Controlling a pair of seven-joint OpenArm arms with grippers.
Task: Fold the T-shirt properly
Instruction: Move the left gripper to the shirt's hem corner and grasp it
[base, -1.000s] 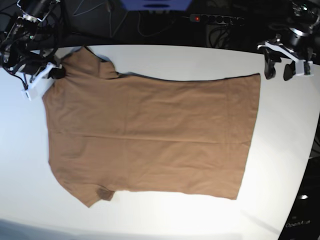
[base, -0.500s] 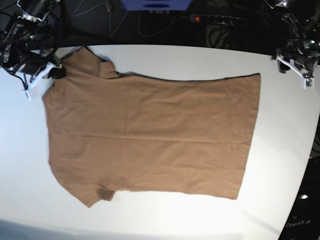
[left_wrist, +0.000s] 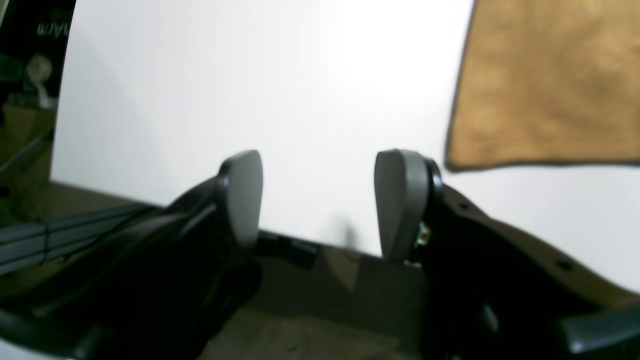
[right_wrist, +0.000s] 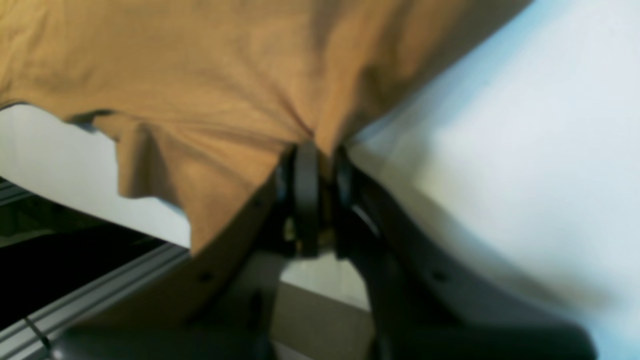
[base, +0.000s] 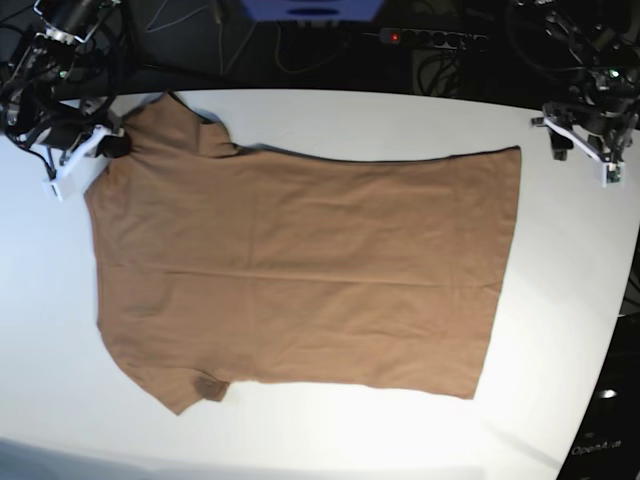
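Across the table (base: 560, 300), T-shirt (base: 300, 270) lengthwise, hem rightward.

The right gripper (right_wrist: 320, 200) is pinched closed. The left gripper (left_wrist: 320, 200) hangs with jaws apart, holding nothing.

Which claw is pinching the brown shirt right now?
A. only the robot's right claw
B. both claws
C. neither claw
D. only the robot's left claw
A: the right gripper is clamped on bunched T-shirt fabric, while the left gripper hangs open over bare table.
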